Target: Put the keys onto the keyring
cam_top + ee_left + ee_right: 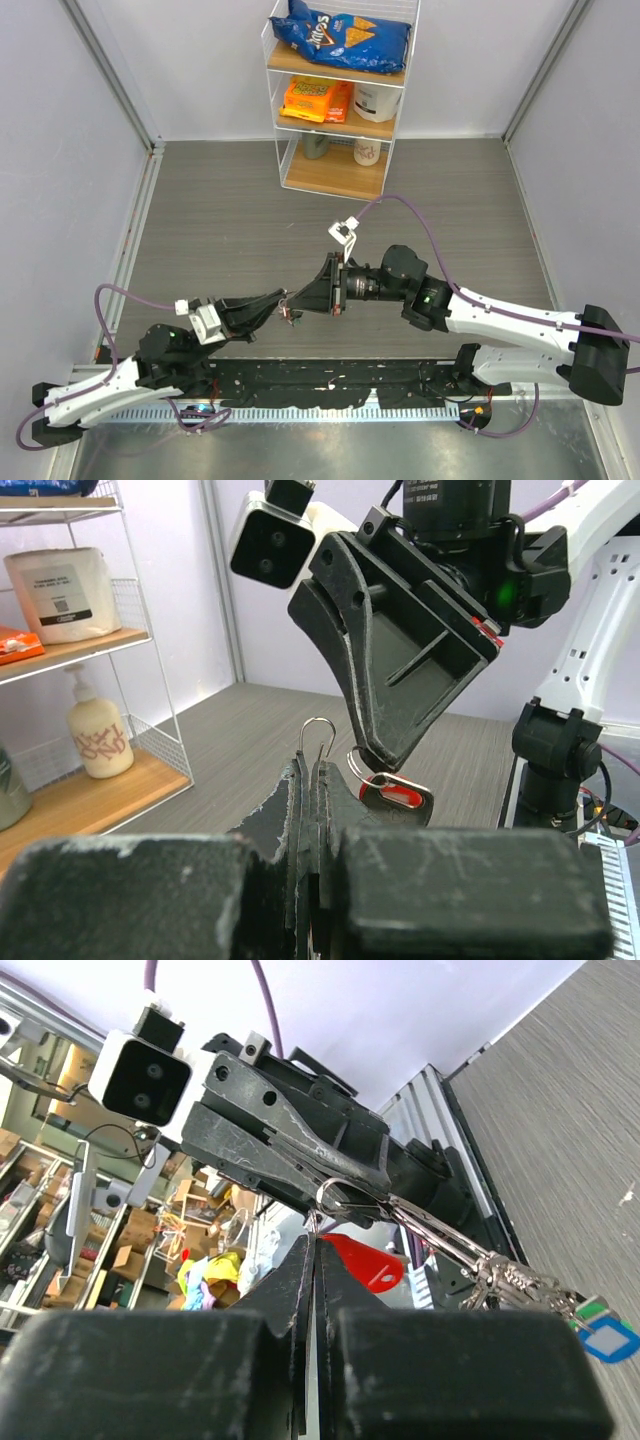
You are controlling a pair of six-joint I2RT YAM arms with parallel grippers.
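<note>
both black grippers pinch tight: left gripper [312, 780] on thin wire keyring [318, 720], right gripper [312, 1250] seemingly on red-headed key [365, 1260].

Closed right end effector [314, 1247] pinches red key [368, 1263].

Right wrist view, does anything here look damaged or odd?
Nothing looks broken. The keyring looks stretched long, probably only because it is seen nearly edge-on. The right arm's black fingers are scuffed white along their edges.
</note>
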